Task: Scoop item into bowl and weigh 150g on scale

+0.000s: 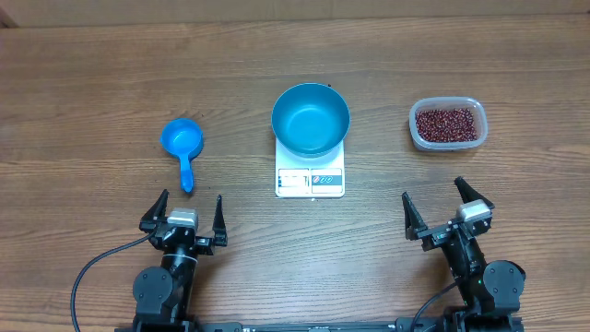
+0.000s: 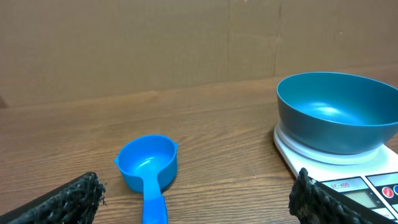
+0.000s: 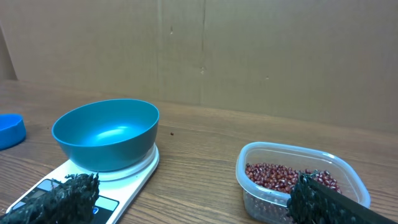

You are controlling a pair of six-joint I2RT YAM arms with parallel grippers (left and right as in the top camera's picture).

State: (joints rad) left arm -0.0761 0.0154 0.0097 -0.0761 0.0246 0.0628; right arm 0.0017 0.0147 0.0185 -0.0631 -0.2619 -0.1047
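Observation:
An empty blue bowl [image 1: 311,119] [image 2: 339,112] [image 3: 106,132] stands on the white scale [image 1: 310,173] [image 2: 348,174] [image 3: 68,186] at the table's middle. The item, small red-brown beans [image 1: 448,124] [image 3: 283,177], lies in a clear plastic tub [image 1: 448,140] [image 3: 298,186] at the right. A blue handled scoop [image 1: 182,143] [image 2: 148,168] lies at the left, handle toward me. My left gripper [image 1: 191,213] [image 2: 198,198] is open and empty, just short of the scoop's handle. My right gripper [image 1: 447,208] [image 3: 193,198] is open and empty near the front edge, below the tub.
A brown cardboard wall [image 2: 155,43] [image 3: 249,56] stands behind the table's far edge. Black cables [image 1: 92,267] run from the arm bases at the front.

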